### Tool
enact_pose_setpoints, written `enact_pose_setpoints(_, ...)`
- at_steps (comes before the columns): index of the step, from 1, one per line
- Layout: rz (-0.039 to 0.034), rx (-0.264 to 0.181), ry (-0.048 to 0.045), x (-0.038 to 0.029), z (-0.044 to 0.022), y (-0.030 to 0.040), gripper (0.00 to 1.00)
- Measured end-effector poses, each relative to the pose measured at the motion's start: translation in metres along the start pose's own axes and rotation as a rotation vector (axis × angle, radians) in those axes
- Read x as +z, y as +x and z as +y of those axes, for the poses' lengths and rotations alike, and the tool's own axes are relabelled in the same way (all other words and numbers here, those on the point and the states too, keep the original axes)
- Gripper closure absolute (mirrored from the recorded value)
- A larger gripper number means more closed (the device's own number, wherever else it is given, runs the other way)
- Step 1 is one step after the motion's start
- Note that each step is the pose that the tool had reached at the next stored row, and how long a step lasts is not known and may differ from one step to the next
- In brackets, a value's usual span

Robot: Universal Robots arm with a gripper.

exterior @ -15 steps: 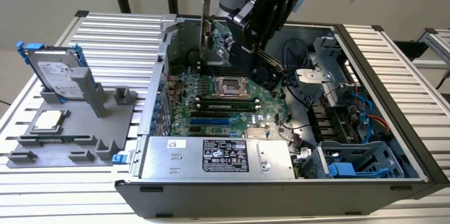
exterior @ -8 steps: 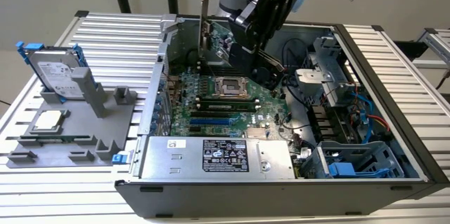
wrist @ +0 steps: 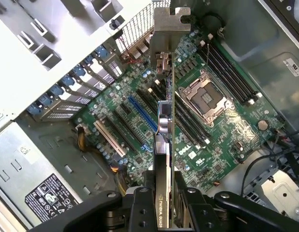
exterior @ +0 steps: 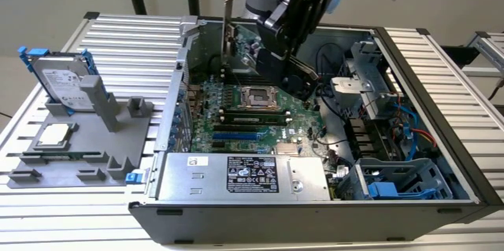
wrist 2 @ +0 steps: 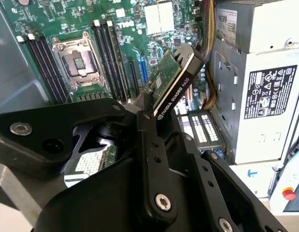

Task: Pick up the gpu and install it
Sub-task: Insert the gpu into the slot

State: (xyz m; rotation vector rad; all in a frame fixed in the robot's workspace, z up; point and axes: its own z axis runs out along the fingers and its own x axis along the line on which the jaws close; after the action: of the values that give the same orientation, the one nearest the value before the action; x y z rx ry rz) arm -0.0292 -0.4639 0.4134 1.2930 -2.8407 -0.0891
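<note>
The gpu (exterior: 236, 47) hangs on edge inside the open computer case (exterior: 441, 144), above the green motherboard (exterior: 252, 115). Its silver bracket (exterior: 228, 18) points up past the case's rear wall. My gripper (exterior: 275, 56) is shut on the card's black cooler end. In the first wrist view the gpu (wrist: 164, 121) is seen edge-on, its bracket (wrist: 171, 24) near the rear slot openings, with the blue slot (wrist: 140, 113) just beside its lower edge and the gripper (wrist: 163, 195) clamping it. The second wrist view has the gpu (wrist 2: 171, 82) tilted over the board, held by the gripper (wrist 2: 152, 116).
A processor socket (exterior: 258, 97) and memory slots (exterior: 244, 118) lie beside the card. The power supply (exterior: 244, 177) fills the case's near side, and a drive cage (exterior: 393, 186) with cables stands at the exterior view's right. A grey fixture (exterior: 79, 162) outside holds a hard drive (exterior: 59, 80) and a processor chip (exterior: 54, 136).
</note>
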Motion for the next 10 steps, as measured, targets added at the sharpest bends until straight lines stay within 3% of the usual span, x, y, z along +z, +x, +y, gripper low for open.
enact_pose_setpoints(10, 0.0095, -0.158, -0.0009, 0.0000, 0.0000, 0.0000, 1.00)
